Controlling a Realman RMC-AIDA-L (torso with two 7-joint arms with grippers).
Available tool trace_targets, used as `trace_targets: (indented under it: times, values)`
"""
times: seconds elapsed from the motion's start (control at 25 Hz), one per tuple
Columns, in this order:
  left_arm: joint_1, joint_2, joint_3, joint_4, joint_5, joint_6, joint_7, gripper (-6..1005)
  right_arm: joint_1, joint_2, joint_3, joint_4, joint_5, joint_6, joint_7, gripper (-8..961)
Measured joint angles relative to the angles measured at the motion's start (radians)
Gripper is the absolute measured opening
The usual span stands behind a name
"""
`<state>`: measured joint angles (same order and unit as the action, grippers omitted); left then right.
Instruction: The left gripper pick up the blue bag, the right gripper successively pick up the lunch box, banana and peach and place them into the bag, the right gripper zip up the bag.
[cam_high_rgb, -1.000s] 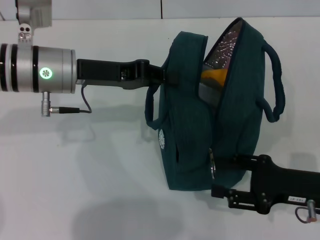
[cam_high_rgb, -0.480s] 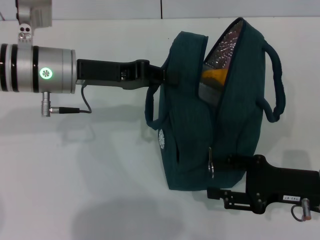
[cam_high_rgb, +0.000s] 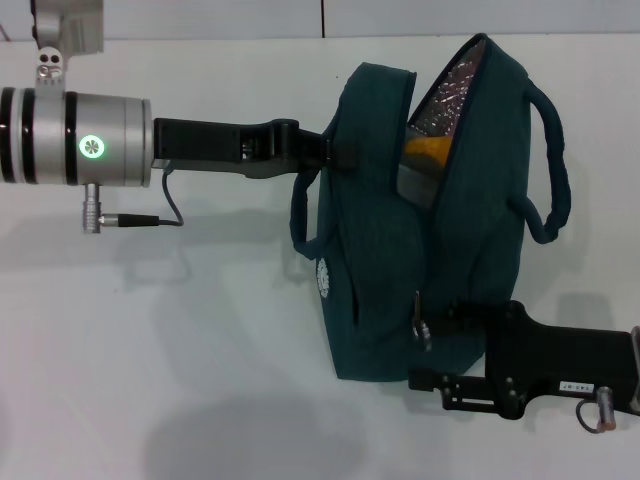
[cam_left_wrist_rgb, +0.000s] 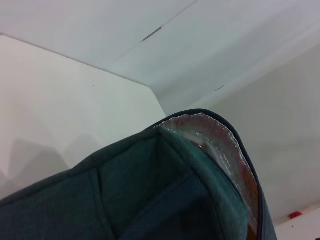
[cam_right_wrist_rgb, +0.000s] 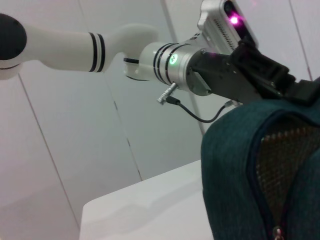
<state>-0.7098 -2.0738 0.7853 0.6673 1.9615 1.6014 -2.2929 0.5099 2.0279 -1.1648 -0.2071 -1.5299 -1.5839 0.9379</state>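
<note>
The blue bag (cam_high_rgb: 380, 250) hangs upright over the white table, and my left gripper (cam_high_rgb: 328, 150) is shut on its upper left edge. The top gapes open, showing silver foil lining (cam_high_rgb: 452, 92), the yellow-orange banana (cam_high_rgb: 425, 150) and a grey clear surface that looks like the lunch box (cam_high_rgb: 413, 188). The peach is hidden. My right gripper (cam_high_rgb: 428, 346) is open at the bag's lower right corner, with the ring zipper pull (cam_high_rgb: 420, 326) just by its fingertips. The left wrist view shows the bag's fabric (cam_left_wrist_rgb: 150, 200). The right wrist view shows the bag (cam_right_wrist_rgb: 235, 165) and the left gripper (cam_right_wrist_rgb: 302, 90).
The white table (cam_high_rgb: 150, 330) stretches under and left of the bag. A grey cable (cam_high_rgb: 165, 212) loops from the left wrist's silver cuff (cam_high_rgb: 100, 140). A white wall stands behind the table's far edge. One bag handle (cam_high_rgb: 552, 170) sticks out to the right.
My right gripper has crept left toward the bag's lower corner, and the zipper pull has shifted slightly farther up the bag. Bag and left arm stay put.
</note>
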Motion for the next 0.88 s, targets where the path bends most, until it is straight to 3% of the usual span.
trace_targets:
  times: [0.88]
  values:
    - [0.0, 0.0, 0.0, 0.0, -0.001, 0.0, -0.001, 99, -0.004, 0.0, -0.013, 0.023, 0.065, 0.016, 0.008, 591]
